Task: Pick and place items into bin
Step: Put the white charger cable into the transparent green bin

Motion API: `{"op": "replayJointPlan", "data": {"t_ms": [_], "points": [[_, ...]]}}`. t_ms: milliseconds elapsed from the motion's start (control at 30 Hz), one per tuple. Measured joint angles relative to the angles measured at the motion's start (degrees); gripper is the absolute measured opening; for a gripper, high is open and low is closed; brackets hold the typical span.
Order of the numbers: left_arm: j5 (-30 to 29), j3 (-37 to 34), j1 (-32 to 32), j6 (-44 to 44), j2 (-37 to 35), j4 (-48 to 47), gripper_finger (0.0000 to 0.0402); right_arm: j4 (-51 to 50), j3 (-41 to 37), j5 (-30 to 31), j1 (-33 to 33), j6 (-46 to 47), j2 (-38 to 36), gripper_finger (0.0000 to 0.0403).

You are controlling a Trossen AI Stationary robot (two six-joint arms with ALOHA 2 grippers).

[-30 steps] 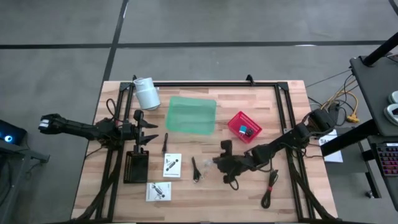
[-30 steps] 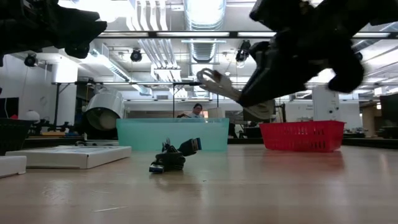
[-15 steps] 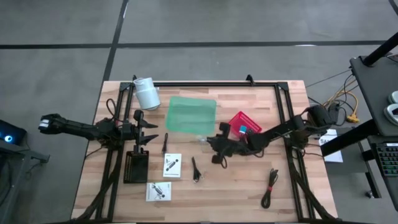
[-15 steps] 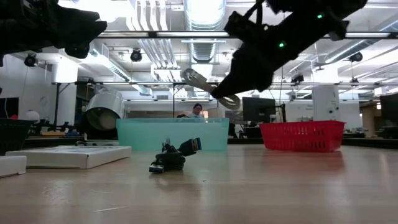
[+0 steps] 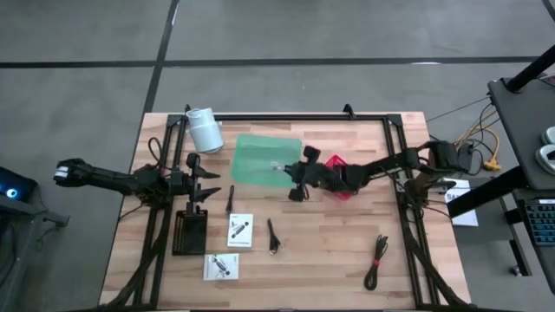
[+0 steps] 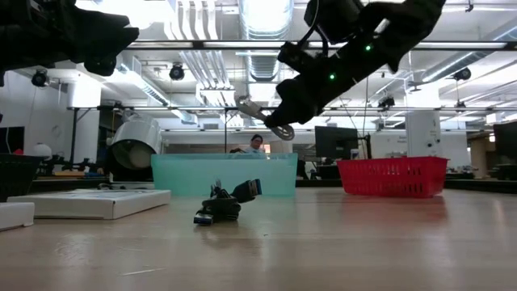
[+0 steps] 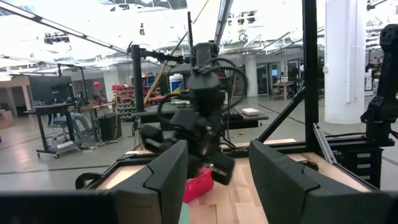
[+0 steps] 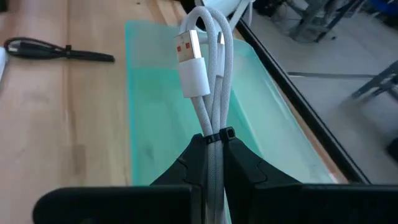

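My right gripper (image 5: 293,176) hangs above the table at the right edge of the translucent green bin (image 5: 260,159) and is shut on a bundled silver cable (image 8: 208,99). The cable's white USB plug (image 8: 189,62) sticks out past the fingertips. The low view shows gripper and cable (image 6: 260,113) high above the bin (image 6: 222,174). My left gripper (image 5: 205,180) waits open near the table's left side. Lying flat on the table are two white packets (image 5: 240,230) (image 5: 221,267), a black cable (image 5: 271,236), another black cable (image 5: 377,260) and a third black cable (image 5: 231,199). My right gripper pinches the silver cable bundle between its two fingers, right at the dark tie band (image 8: 219,134) around the strands. The strands run along the fingers, and the looped end with the plug points forward beyond them. The cable is lifted clear, over the bin's right part.
A red basket (image 5: 345,178) sits partly under my right arm. A white cylindrical container (image 5: 205,130) stands at the far left corner, and a black flat object (image 5: 189,232) lies near the left. Black frame rails run along the table's sides. Bare wood lies between the items.
My right gripper, still shut on the silver cable, has swung from the table's near middle toward the far edge and slightly left, rising and ending at the green bin's right edge. The cable has travelled with it, clear of the table.
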Motion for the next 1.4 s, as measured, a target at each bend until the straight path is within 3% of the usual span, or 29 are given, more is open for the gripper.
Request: {"op": "replayJointPlan", "data": {"t_ms": [233,400,600,1000,1133,1400], "points": [[-0.01,0.00,0.00,0.00,0.00,0.00,0.0157,0.67,0.00,-6.71,-6.60,-0.52,0.00,0.0019],[0.01,0.00,-0.01,0.00,0.00,0.00,0.0157,2.62,0.00,-15.71,-10.95,-3.29,0.00,0.0019],[-0.01,0.00,-0.01,0.00,0.00,0.00,0.0157,3.46,0.00,-17.84,-14.82,-4.33,0.00,0.0019],[-0.01,0.00,-0.01,0.00,-0.02,0.00,0.0157,3.15,1.13,-29.18,-18.70,-4.23,0.00,0.0019],[0.01,0.00,-0.01,0.02,0.00,-0.02,0.0157,2.77,2.63,-29.75,-19.64,-3.44,0.00,0.0019],[-0.01,0.00,0.01,0.02,-0.02,0.00,0.0157,-18.49,12.08,-29.72,-21.37,-3.45,0.00,0.0019]]}}
